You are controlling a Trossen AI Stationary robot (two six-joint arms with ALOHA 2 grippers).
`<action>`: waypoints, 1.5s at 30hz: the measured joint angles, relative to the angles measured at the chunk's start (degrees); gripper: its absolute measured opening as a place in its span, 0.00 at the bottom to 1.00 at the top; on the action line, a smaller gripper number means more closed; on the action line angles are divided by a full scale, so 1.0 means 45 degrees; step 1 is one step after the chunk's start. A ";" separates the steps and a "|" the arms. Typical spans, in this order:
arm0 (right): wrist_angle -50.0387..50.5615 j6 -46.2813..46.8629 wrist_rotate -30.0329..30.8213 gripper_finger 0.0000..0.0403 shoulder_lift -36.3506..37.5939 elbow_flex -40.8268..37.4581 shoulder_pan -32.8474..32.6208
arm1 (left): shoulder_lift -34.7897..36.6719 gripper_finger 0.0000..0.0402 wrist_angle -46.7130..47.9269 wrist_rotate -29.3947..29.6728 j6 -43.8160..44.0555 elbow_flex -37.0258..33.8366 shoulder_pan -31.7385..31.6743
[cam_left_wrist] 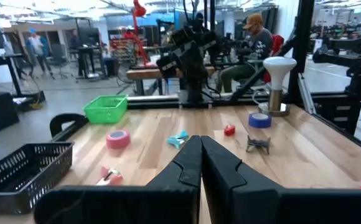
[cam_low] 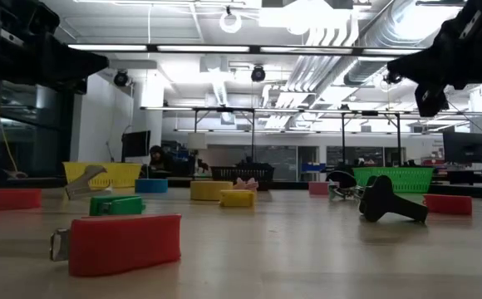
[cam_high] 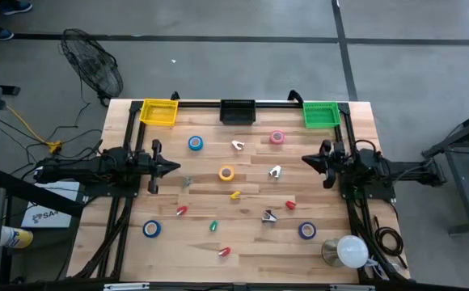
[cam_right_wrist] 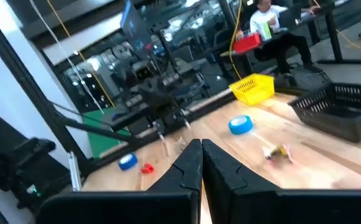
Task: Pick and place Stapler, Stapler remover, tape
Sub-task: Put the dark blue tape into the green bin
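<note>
Three mesh baskets stand in a row along the far edge of the pale wooden bench (cam_high: 251,242): a yellow plastic basket (cam_high: 158,112) at the far left, a black basket (cam_high: 238,111) in the middle and a green basket (cam_high: 321,114) at the far right; from above nothing can be made out inside any of them. The ring-shaped tape rolls lie scattered on the bare wood, none in a basket: a blue roll (cam_high: 196,143) near the yellow basket, a pink roll (cam_high: 277,137) near the green one, a yellow roll (cam_high: 227,173) at mid-bench, and two more blue rolls, one near left (cam_high: 152,229) and one near right (cam_high: 307,230). Small red, yellow and green staplers and pale staple removers lie between them. The left end effector (cam_high: 175,168) hangs above the left side, fingers pressed together and holding nothing. The right end effector (cam_high: 306,160) hangs above the right side, likewise pinched shut and empty.
</note>
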State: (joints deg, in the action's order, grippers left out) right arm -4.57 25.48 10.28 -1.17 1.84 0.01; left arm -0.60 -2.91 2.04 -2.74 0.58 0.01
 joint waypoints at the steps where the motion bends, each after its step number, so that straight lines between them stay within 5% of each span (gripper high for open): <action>1: 0.0083 0.0056 0.0120 0.00 -0.0023 0.0116 -0.0005 | -0.0010 0.00 0.0037 0.0009 0.0000 0.0000 0.0000; 12: 0.5746 0.3414 0.2608 0.00 -0.3153 0.3472 0.0000 | -0.0005 0.00 0.0013 0.0014 0.0005 0.0000 0.0000; 32: 0.9611 0.9139 -0.2935 0.00 -1.3848 0.8774 -0.0684 | -0.0005 0.00 0.0008 0.0019 0.0010 0.0000 0.0005; 38: 1.1293 1.1160 -0.3513 0.00 -1.5746 1.0090 -0.1949 | -0.0005 0.00 0.0008 0.0019 0.0010 0.0000 0.0000; 45: 1.0070 1.2579 -0.4448 0.00 -1.6503 1.0271 -0.3695 | -0.0005 0.00 0.0008 0.0019 0.0012 0.0000 0.0000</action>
State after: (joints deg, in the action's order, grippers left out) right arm 40.74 82.09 -9.74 -75.43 48.06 -16.62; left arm -0.62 -2.87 2.13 -2.69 0.58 0.01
